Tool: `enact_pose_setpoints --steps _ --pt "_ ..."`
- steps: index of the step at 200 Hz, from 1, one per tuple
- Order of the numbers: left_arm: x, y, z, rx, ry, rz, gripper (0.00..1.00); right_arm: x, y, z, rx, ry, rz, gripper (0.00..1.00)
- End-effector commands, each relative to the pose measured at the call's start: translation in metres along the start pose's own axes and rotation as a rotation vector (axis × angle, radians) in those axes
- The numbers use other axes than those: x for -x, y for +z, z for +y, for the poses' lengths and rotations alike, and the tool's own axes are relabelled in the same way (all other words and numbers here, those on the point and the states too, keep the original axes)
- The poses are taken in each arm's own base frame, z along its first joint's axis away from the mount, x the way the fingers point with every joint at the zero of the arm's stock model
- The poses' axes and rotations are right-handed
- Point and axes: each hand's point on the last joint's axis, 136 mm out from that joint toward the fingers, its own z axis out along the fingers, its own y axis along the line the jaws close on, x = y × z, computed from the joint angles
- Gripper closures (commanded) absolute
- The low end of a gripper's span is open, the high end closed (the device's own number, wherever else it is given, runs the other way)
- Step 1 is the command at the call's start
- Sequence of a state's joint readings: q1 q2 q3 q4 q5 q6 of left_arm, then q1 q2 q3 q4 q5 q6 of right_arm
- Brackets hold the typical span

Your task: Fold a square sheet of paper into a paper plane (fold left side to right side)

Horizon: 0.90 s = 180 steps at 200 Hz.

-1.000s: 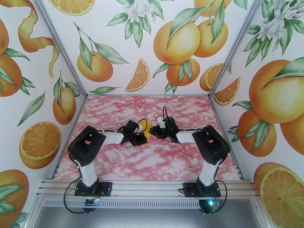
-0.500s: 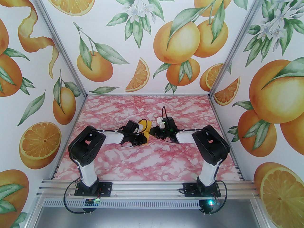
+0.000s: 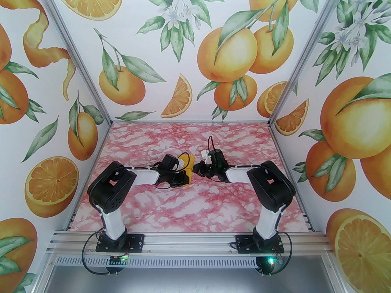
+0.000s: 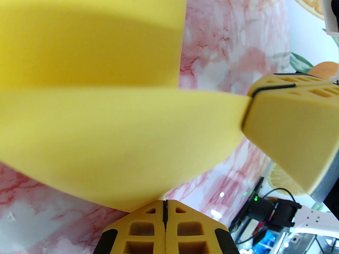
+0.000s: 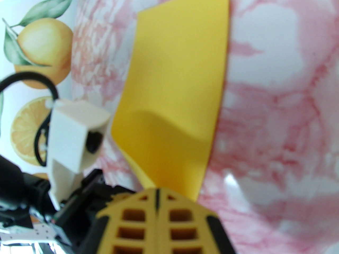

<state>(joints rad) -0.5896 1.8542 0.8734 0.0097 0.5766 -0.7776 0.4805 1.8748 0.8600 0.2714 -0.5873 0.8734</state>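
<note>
The square sheet of paper is plain yellow and hangs bent between both grippers, just above the table's middle. In the left wrist view the sheet curves into two soft lobes. My left gripper is shut on its near edge, and my right gripper pinches a corner from the right. From the right wrist the sheet stretches away from my right gripper, which is shut on its near end. From above, my left gripper and right gripper nearly touch. A paper plane is out of view.
The pink marble tabletop spreads around both arms. Orange-print walls and aluminium posts close in the left, back and right sides. A metal rail carries the arm bases at the near edge.
My right gripper has shut on the sheet's corner and edged slightly up and left. The left gripper has stayed shut on the sheet, in the same place.
</note>
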Motion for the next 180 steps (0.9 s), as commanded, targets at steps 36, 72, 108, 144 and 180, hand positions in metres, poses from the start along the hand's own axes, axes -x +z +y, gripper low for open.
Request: enact_pose_setpoints --steps 36,72,108,144,180 --pt "0.003 0.002 -0.004 -0.006 0.014 0.010 0.99 0.004 0.009 -0.015 -0.066 -0.005 0.001 1.00" --pt "0.004 0.000 -0.007 -0.013 0.019 0.009 0.85 0.008 0.011 -0.011 -0.066 -0.022 0.003 1.00" --pt "0.007 -0.006 -0.013 -0.011 0.040 -0.008 0.74 0.010 0.013 -0.012 -0.067 -0.020 0.005 1.00" --pt "0.013 -0.013 -0.020 -0.021 0.055 -0.029 0.75 0.011 0.015 -0.015 -0.076 -0.016 0.008 1.00" --pt "0.021 -0.024 -0.028 -0.034 0.065 -0.057 0.74 0.010 0.016 -0.018 -0.085 -0.016 0.012 1.00"
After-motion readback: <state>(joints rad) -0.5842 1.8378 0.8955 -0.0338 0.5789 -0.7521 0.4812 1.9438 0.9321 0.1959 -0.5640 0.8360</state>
